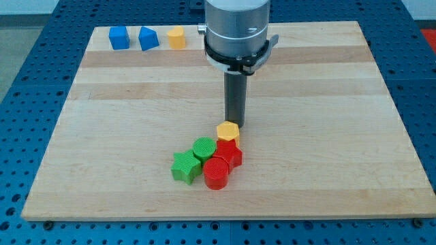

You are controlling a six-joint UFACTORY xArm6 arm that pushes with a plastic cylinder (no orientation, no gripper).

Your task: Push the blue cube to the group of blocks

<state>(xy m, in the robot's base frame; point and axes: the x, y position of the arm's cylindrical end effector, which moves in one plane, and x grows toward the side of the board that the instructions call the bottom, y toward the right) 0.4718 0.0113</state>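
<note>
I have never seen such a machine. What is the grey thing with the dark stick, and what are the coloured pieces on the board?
The grey thing is the end of a robot arm. It has no hand, only a dark rod whose lower end, my tip, pushes blocks along the wooden board. There is one picture, from a camera looking down at the board. Nothing is held. My tip stands just behind the yellow hexagon, which tops a group with a green cylinder, green star, red star and red cylinder. At the view's top left lie a blue cube, another blue block and a yellow block.
</note>
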